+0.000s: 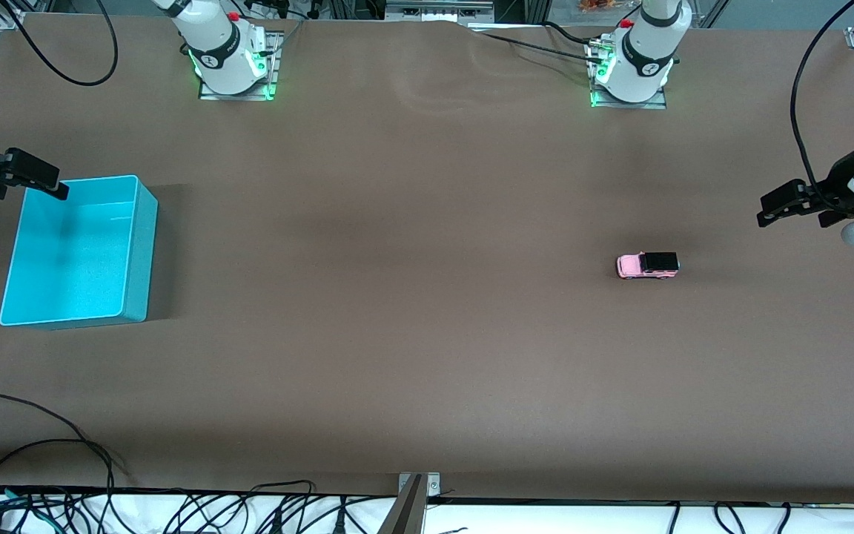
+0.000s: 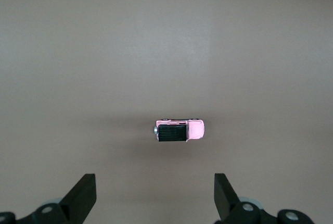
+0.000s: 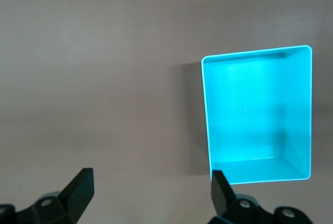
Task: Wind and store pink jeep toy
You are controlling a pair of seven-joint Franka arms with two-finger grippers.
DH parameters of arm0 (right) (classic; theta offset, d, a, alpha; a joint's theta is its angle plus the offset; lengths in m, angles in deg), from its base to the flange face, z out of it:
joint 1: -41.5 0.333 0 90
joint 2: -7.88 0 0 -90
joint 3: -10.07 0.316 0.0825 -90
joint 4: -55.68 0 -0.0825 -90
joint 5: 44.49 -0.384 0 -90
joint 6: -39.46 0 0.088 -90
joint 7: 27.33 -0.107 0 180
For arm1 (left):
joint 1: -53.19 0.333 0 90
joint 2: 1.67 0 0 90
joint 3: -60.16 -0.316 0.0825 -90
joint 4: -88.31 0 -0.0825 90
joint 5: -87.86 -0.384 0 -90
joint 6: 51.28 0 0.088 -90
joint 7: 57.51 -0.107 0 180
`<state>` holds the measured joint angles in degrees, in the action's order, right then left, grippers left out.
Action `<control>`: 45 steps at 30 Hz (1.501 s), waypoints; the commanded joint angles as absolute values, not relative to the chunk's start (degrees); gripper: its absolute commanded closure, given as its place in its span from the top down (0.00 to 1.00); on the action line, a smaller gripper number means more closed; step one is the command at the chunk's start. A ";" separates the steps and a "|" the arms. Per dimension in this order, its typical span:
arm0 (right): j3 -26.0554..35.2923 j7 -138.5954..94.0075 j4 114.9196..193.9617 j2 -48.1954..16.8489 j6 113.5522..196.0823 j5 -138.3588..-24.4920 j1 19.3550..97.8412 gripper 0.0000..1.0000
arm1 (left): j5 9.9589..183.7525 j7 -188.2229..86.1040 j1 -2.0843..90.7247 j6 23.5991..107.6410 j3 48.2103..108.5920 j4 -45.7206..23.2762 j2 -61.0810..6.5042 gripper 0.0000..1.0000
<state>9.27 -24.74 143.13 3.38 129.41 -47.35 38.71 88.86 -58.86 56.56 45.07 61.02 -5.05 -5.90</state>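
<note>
I see my right gripper (image 3: 148, 195) spread wide above bare table (image 3: 93, 78), the turquoise bin (image 3: 257, 60) at its one o'clock.

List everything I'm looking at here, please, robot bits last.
jeep: one, pale pink with a black roof, on the table toward the left arm's end
bin: one, turquoise, nothing in it, toward the right arm's end
table: one, brown
cables: several, black, along the edge nearest the front camera
left gripper: one, black, open, up in the air near the jeep, waiting
right gripper: one, black, open, over the bin's rim
</note>
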 commanded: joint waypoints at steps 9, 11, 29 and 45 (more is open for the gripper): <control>9.45 -24.07 141.90 3.04 128.32 -46.95 38.69 1.00 | 87.25 -54.89 56.45 44.79 60.95 -5.29 -6.41 1.00; 9.54 -24.07 141.90 3.04 128.32 -46.95 38.69 1.00 | 87.25 -51.64 56.53 44.79 60.95 -5.38 -6.76 1.00; 9.54 -24.07 141.90 2.96 128.32 -46.95 38.69 1.00 | 87.25 -12.63 56.18 45.14 60.96 -5.82 -12.38 1.00; 9.54 -24.07 142.08 2.96 128.32 -46.95 38.69 1.00 | 87.69 18.85 56.27 52.07 61.04 -10.29 -18.46 1.00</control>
<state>9.31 -24.73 143.13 3.22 129.34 -47.35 38.75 88.69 10.50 56.54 47.80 61.04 -6.98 -18.06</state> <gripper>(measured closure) 0.000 0.000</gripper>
